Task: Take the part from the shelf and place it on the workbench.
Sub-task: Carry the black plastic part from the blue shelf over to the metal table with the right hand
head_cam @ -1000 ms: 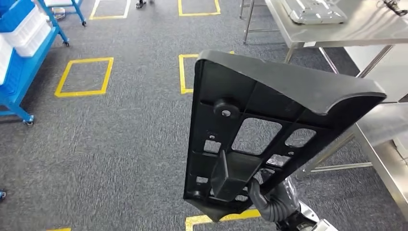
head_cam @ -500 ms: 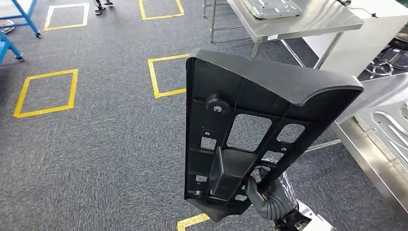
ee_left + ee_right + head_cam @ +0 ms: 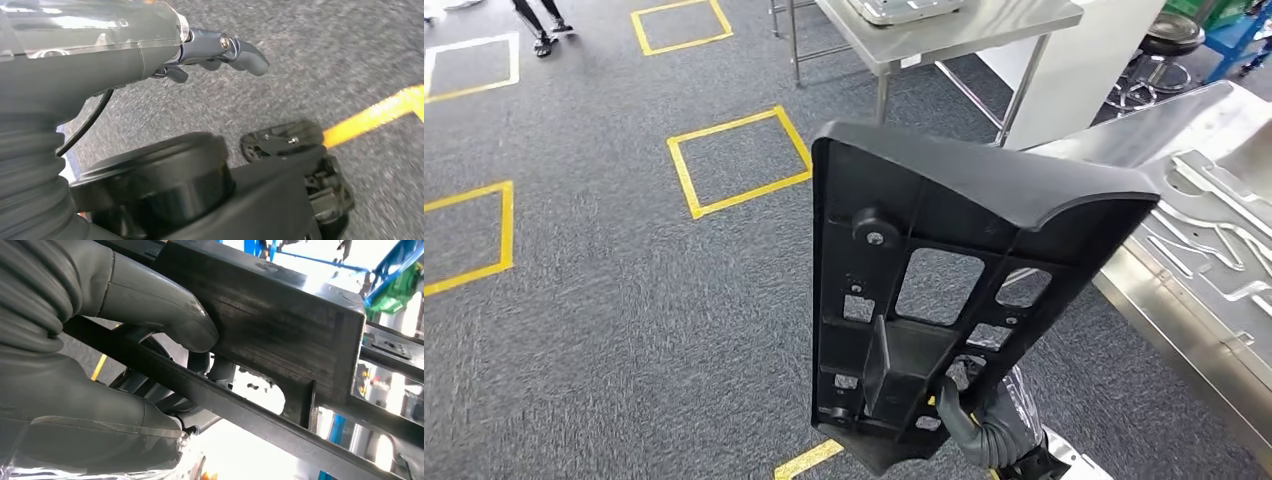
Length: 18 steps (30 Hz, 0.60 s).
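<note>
- Your right hand (image 3: 972, 415) grips the black part (image 3: 944, 300) by its lower end, holding it upright above the carpet, near the table (image 3: 1214, 330) edge.
- Your left hand (image 3: 220, 50) hangs with fingers loosely apart, holding nothing.
- Risk: the tall part could strike the table edge.

Legible text, labels, brands, numbers: none on the black part (image 3: 944, 290), steel tables or yellow-taped floor.
</note>
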Motion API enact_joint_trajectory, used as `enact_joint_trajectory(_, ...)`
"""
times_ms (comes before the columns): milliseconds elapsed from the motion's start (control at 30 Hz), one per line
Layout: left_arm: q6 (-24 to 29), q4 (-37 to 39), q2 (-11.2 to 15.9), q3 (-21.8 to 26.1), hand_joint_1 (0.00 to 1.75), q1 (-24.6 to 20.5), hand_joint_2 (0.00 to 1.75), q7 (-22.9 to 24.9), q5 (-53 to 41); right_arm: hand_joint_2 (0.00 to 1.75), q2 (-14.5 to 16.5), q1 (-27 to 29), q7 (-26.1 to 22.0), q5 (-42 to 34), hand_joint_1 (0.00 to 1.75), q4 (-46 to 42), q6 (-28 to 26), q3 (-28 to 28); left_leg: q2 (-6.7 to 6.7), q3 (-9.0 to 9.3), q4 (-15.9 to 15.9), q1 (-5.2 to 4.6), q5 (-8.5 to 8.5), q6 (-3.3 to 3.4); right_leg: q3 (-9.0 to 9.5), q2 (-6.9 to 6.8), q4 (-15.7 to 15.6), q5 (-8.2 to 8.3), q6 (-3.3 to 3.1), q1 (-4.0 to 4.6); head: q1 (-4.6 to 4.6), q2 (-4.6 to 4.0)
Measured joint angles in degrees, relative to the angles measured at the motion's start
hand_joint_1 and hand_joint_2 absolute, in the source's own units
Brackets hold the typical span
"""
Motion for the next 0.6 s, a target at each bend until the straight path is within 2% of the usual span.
enact_joint_trajectory(67, 0.0, 0.0, 0.0, 0.0, 0.0, 0.0, 1.75, -0.2, 0.2, 1.75, -0.1, -0.1, -0.1, -0.2, 1.75, 0.0, -0.1, 0.0, -2.48, -3.27, 7.2, 0.1, -3.76, -0.15, 0.07, 1.09, -0.1, 0.04, -0.49, -0.02, -0.01, 0.0)
enact_joint_trajectory(100, 0.0, 0.0, -0.1, 0.0, 0.0, -0.1, 1.75, -0.4, 0.3, 1.75, -0.2, -0.1, -0.1, -0.3, 1.75, 0.0, -0.1, 0.0, -2.9, -5.2, 11.2, 0.1, -5.31, -0.16, 0.05, 1.71, 0.0, 0.03, -0.59, 0.05, 0.0, 0.0)
enact_joint_trajectory(133, 0.0, 0.0, -0.1, 0.0, 0.0, -0.2, 1.75, -0.6, 0.3, 1.75, -0.3, -0.1, -0.1, -0.4, 1.75, 0.0, -0.1, 0.0, -3.05, -6.61, 13.8, 0.11, -5.87, -0.14, 0.08, 2.42, 0.0, 0.02, -0.63, 0.12, 0.0, 0.0)
enact_joint_trajectory(167, 0.0, 0.0, -0.1, 0.0, 0.0, -0.3, 1.75, -0.6, 0.3, 1.75, -0.4, -0.2, -0.1, -0.5, 1.75, 0.0, 0.0, 0.0, -3.09, -7.16, 14.5, 0.11, -5.28, -0.08, 0.15, 3.17, 0.0, 0.01, -0.63, 0.16, 0.01, 0.0)
enact_joint_trajectory(200, 0.0, 0.0, -0.1, 0.0, 0.0, -0.3, 1.75, -0.8, 0.4, 1.75, -0.5, -0.3, -0.1, -0.6, 1.75, 0.0, 0.0, 0.1, -3.23, -6.63, 12.9, 0.11, -3.52, 0.05, 0.26, 3.95, 0.0, -0.01, -0.62, 0.17, 0.01, 0.0)
enact_joint_trajectory(233, 0.1, 0.0, -0.1, 0.0, 0.0, -0.3, 1.75, -1.0, 0.5, 1.75, -0.6, -0.5, 0.0, -0.7, 1.75, 0.1, 0.1, 0.1, -3.78, -5.31, 9.4, 0.11, -1.05, 0.24, 0.39, 4.74, 0.0, -0.04, -0.58, 0.16, 0.01, 0.0)
enact_joint_trajectory(267, 0.2, 0.0, -0.1, 0.0, 0.0, -0.2, 1.75, -1.3, 0.7, 1.75, -0.7, -0.9, 0.0, -1.0, 1.75, 0.2, 0.2, 0.1, -5.06, -3.77, 5.3, 0.1, 1.22, 0.5, 0.43, 5.51, 0.1, -0.09, -0.45, 0.21, 0.01, 0.0)
enact_joint_trajectory(300, 0.3, 0.0, -0.1, 0.0, 0.0, -0.1, 1.75, -1.7, 0.9, 1.75, -0.9, -1.4, 0.0, -1.2, 1.75, 0.4, 0.3, 0.1, -6.26, -2.39, 1.6, 0.16, 2.68, 0.71, 0.32, 6.29, 0.3, -0.14, -0.23, 0.24, 0.01, 0.0)
enact_joint_trajectory(333, 0.4, 0.0, -0.1, 0.1, 0.0, 0.0, 1.75, -2.0, 1.1, 1.75, -1.0, -1.9, 0.0, -1.6, 1.75, 0.6, 0.4, 0.2, -7.26, -1.56, -0.8, 0.15, 3.4, 0.9, 0.1, 6.94, 0.4, -0.13, 0.08, 0.23, 0.01, 0.0)
enact_joint_trajectory(367, 0.5, 0.0, -0.1, 0.1, 0.0, 0.0, 1.75, -2.4, 1.2, 1.75, -1.1, -2.4, 0.0, -1.9, 1.75, 0.8, 0.4, 0.2, -7.75, -1.22, -2.0, 0.11, 3.43, 1.11, -0.16, 7.56, 0.5, -0.09, 0.47, 0.2, 0.01, 0.0)
enact_joint_trajectory(433, 0.8, 0.0, -0.3, 0.1, 0.0, -0.1, 1.75, -2.7, 1.1, 1.75, -1.4, -3.0, 0.0, -2.3, 1.75, 1.2, 0.4, 0.2, -6.84, -1.03, -2.4, 0.19, 3.5, 1.65, -0.56, 8.47, 0.5, 0.09, 1.22, 0.03, 0.01, 0.0)
enact_joint_trajectory(467, 0.8, 0.0, -0.4, 0.1, 0.0, -0.1, 1.75, -2.8, 1.1, 1.75, -1.5, -3.2, 0.0, -2.5, 1.75, 1.3, 0.4, 0.2, -6.22, -0.91, -2.7, 0.29, 3.7, 2.0, -0.84, 7.79, 0.9, -0.21, 1.52, 0.07, 0.01, 0.0)
enact_joint_trajectory(500, 0.8, 0.0, -0.5, 0.1, 0.0, -0.2, 1.75, -2.9, 1.1, 1.75, -1.6, -3.6, 0.0, -2.6, 1.75, 1.5, 0.4, 0.2, -5.53, -0.78, -3.0, 0.39, 3.89, 2.33, -1.57, 6.45, 2.3, -1.1, 1.75, 0.13, 0.01, 0.0)
enact_joint_trajectory(567, 0.8, 0.0, -0.6, 0.1, 0.0, -0.1, 1.75, -2.9, 1.1, 1.75, -1.8, -4.3, 0.0, -2.7, 1.75, 1.8, 0.4, 0.2, -4.02, -0.66, -3.3, 0.3, 4.0, 2.76, -4.62, 2.93, 8.5, -4.39, 2.11, 0.13, 0.01, 0.0)
enact_joint_trajectory(600, 0.9, 0.0, -0.6, 0.1, 0.0, 0.0, 1.75, -2.8, 1.1, 1.75, -1.9, -4.5, 0.0, -2.8, 1.75, 2.0, 0.4, 0.2, -3.26, -0.66, -3.3, 0.21, 3.92, 2.87, -6.59, 2.05, 12.3, -6.02, 2.28, 0.0, 0.01, 0.0)
